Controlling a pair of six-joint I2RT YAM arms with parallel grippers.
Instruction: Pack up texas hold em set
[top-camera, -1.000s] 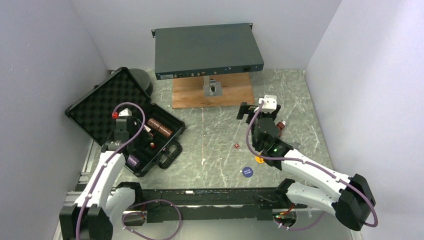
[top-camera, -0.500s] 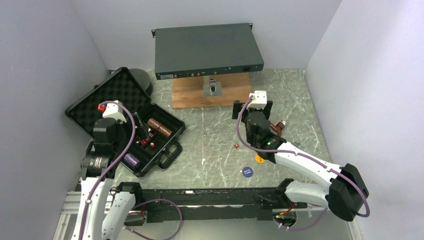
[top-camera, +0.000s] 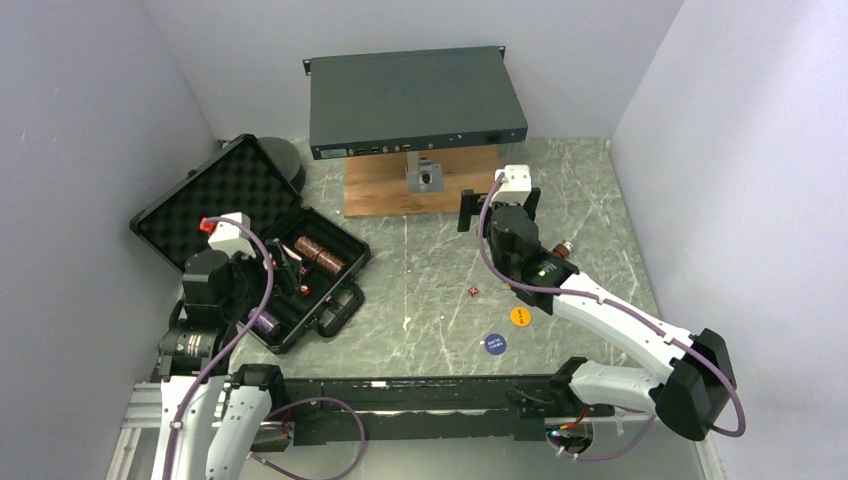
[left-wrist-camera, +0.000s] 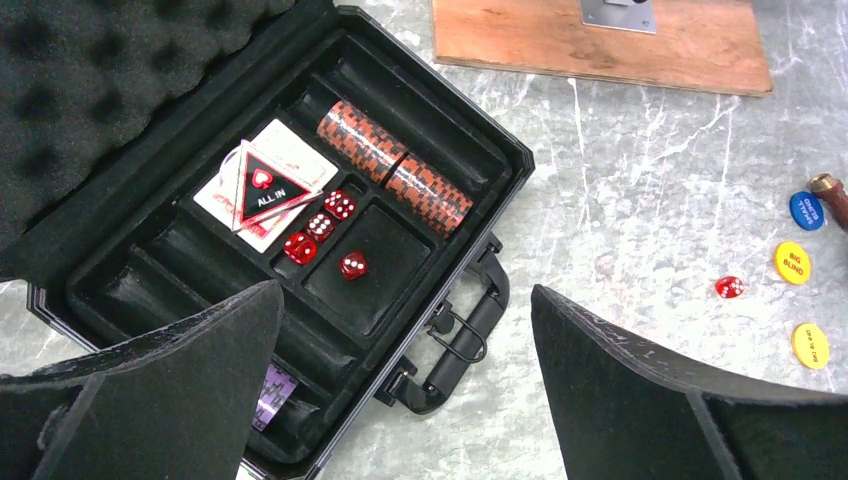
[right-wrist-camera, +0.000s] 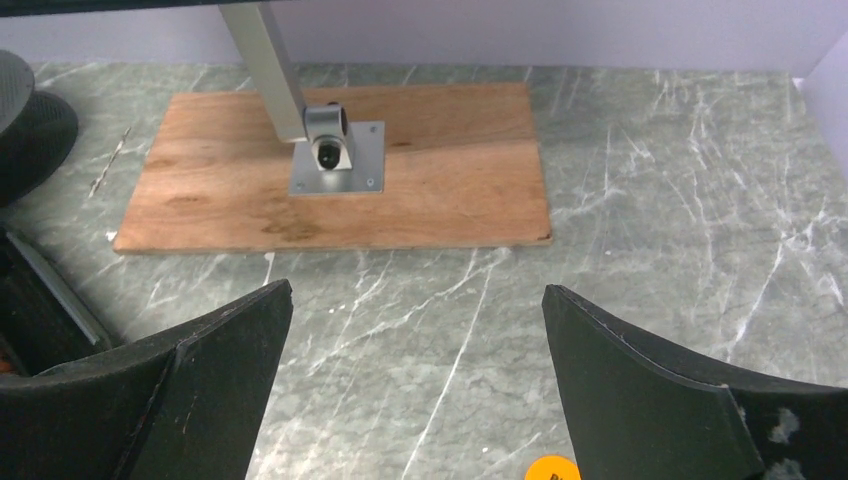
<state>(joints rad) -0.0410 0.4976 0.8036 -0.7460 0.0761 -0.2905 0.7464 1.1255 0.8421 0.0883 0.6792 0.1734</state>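
Left wrist view. The open case (left-wrist-camera: 120, 90) fills the left of the frame. Its tray holds cards (left-wrist-camera: 262, 190), a brown roll (left-wrist-camera: 395, 170), four dice (left-wrist-camera: 352, 264) and, at lower left, a purple roll (left-wrist-camera: 268, 392). At the right edge, on the marble (left-wrist-camera: 620, 200), lie one die (left-wrist-camera: 729, 287), a blue disc (left-wrist-camera: 806, 210) and two yellow discs (left-wrist-camera: 791, 262). The left gripper (left-wrist-camera: 405, 292) hangs over the tray, jaws wide apart and empty. Right wrist view: the right gripper (right-wrist-camera: 416, 290), jaws also apart and empty, is above the table, with a wooden board (right-wrist-camera: 340, 165) ahead.

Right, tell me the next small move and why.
Probably swing the right gripper over the loose die. That gripper is open and empty, the die lies on the table outside the case, and the right arm is nearest.
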